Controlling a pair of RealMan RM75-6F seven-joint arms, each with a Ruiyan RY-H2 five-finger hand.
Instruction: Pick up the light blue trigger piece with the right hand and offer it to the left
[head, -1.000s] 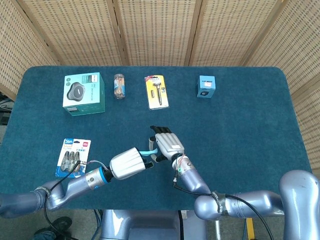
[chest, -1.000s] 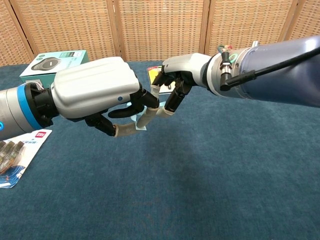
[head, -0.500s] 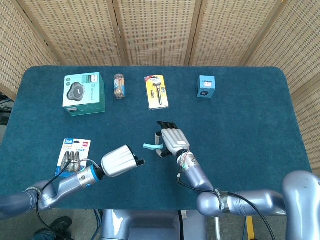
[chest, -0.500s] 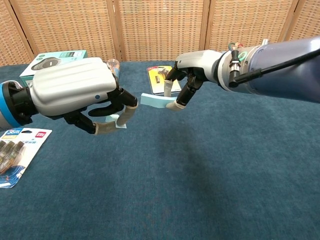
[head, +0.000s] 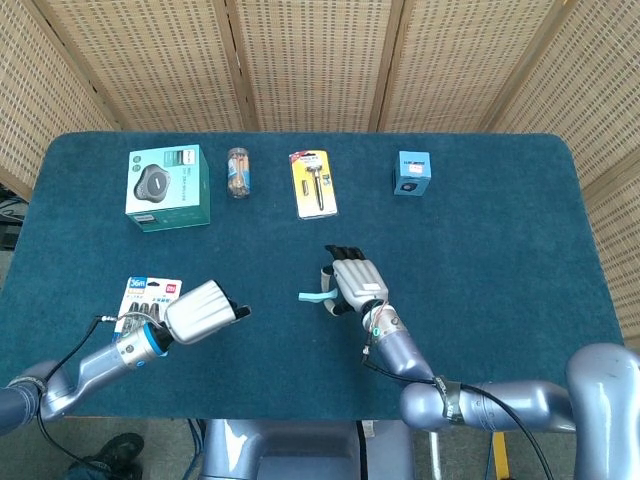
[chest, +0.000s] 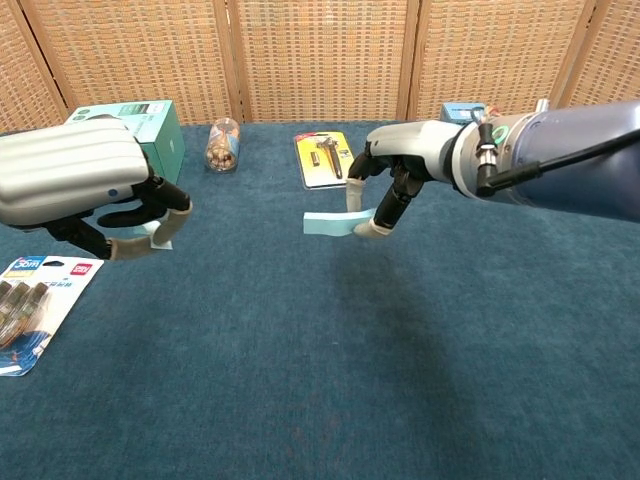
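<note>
- Woven cane screens (head: 320, 60) stand behind a table (head: 500, 260) covered in dark blue cloth.
- Along the far edge of the table sit a green box (head: 167, 187) with a round device printed on it, a small clear jar (head: 238, 172) lying on its side, a yellow card pack (head: 313, 183) holding a tool, and a small blue box (head: 411, 173).
- Near the front left corner lies a pack of correction tapes (flat on the cloth, partly under the left forearm in the head view).
- The right hand (chest: 395, 175) hangs above the middle of the table and pinches the light blue trigger piece (chest: 334, 223) between thumb and fingers; the piece sticks out toward the left side, lifted clear of the cloth.
- The left hand (chest: 85, 190) hovers over the front left of the table, well apart from the right hand and the piece. Its fingers (chest: 160, 222) are curled loosely with a gap between them and the thumb, with a small light blue strip at the fingertips.
</note>
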